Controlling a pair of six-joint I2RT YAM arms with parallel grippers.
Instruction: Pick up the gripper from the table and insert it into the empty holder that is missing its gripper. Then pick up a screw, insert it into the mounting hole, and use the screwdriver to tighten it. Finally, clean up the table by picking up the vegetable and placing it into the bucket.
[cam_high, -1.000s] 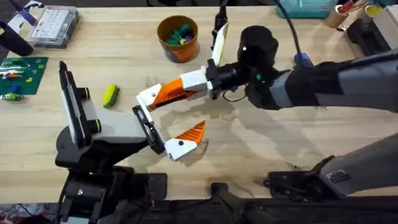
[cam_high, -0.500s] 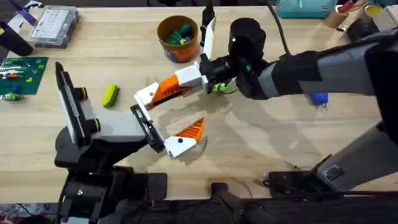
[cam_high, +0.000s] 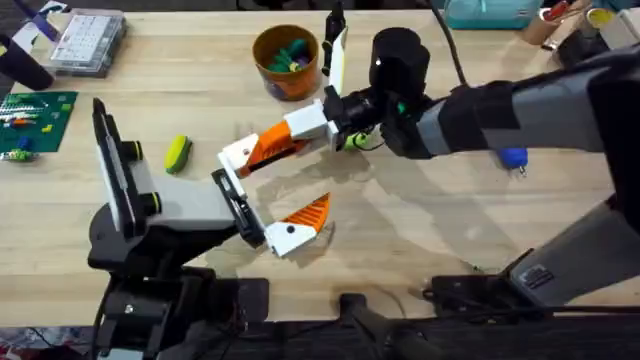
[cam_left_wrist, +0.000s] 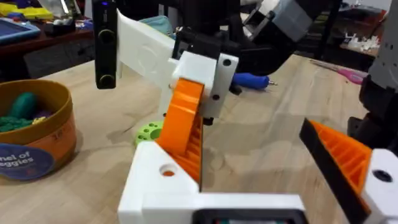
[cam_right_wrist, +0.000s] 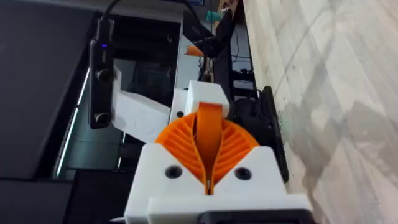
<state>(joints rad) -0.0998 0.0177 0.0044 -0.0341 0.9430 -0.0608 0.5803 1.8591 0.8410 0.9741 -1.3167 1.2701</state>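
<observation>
Your right gripper (cam_high: 272, 147) had its jaws clamped on the gripper (cam_left_wrist: 189, 152), seemingly seated in the holder (cam_left_wrist: 161, 180) (left gripper (cam_high: 280, 185) jaws apart); releasing early risked it dropping onto the bench (cam_high: 430, 230)

Seen from overhead: right hand (cam_high: 262, 152) reaching across the table (cam_high: 420, 230) toward 9 o'clock, orange fingers pressed together on the gripper (cam_high: 268, 147), its tip meeting the holder (cam_high: 236, 155) on the left hand (cam_high: 268, 200). Bucket (cam_high: 286, 62) at 12 o'clock, holding coloured pieces. Yellow-green vegetable (cam_high: 178, 153) at 9 o'clock. Screwdriver (cam_high: 513, 157) at 3 o'clock, beside the right arm.
</observation>
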